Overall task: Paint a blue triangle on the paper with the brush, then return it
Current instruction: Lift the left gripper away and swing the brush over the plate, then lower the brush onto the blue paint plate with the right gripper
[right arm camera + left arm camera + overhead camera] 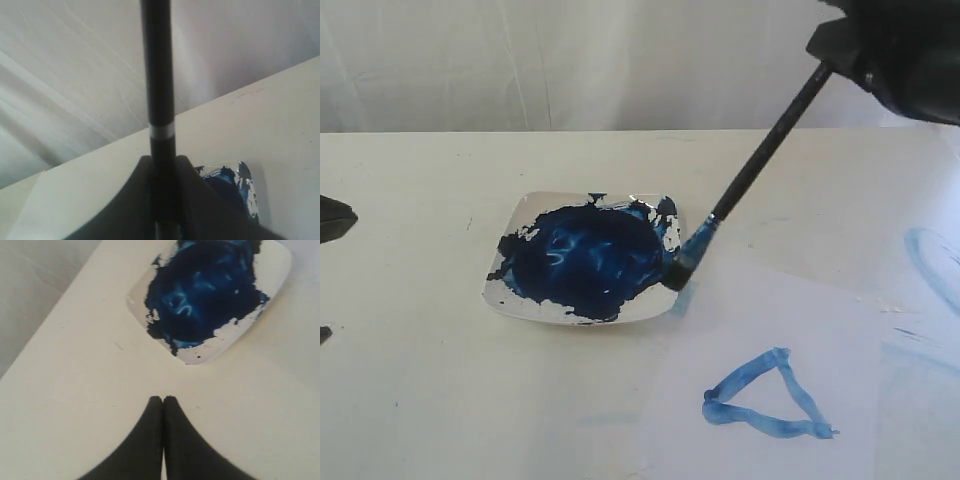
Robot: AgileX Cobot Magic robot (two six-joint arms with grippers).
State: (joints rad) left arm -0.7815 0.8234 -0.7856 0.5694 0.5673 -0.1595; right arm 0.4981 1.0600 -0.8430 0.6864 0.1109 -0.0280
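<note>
A blue triangle [765, 400] of three uneven strokes lies on the white paper [800, 340] at the front right. My right gripper [162, 165] is shut on the brush [760, 165], a black handle slanting down from the upper right. Its blue-stained tip [688, 262] hangs in the air, in front of the right rim of the square plate [525, 305] smeared dark blue. In the right wrist view the brush handle [159, 75] with its silver band runs up between the fingers. My left gripper [163, 399] is shut and empty, hovering over bare table short of the plate [270, 285].
Pale blue curved streaks [930, 260] mark the table at the far right. A white cloth backdrop [570, 60] hangs behind the table. Part of the left arm [335, 218] shows at the left edge.
</note>
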